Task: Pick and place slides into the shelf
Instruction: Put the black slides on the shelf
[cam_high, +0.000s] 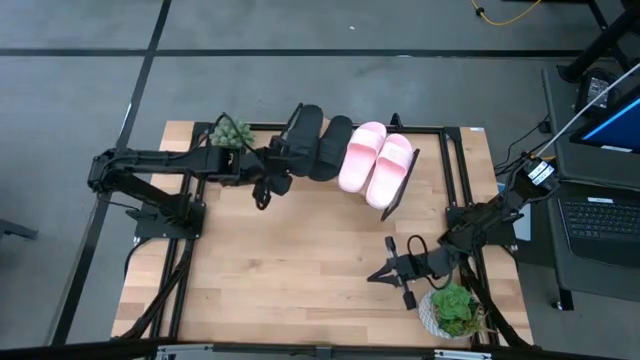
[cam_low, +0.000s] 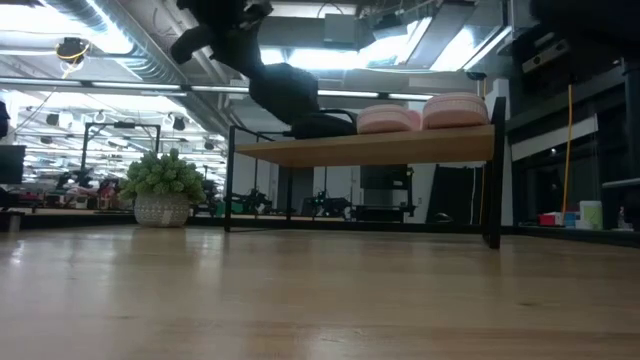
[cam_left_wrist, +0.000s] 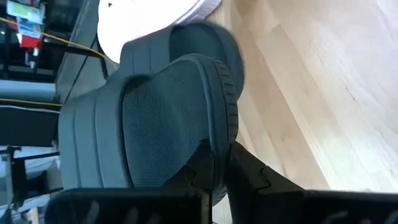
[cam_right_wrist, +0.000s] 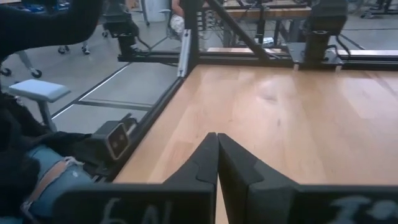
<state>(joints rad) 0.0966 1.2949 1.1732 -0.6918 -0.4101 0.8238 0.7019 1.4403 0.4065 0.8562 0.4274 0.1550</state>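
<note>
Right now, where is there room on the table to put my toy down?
The wide bare wood in the middle of the table, in front of the shelf, is free. The back is crowded with slides, the left gripper and a plant.

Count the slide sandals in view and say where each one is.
4. Two pale pink slides lie side by side on the light wood shelf; one black slide rests beside them; another black slide is in the left gripper.
</note>
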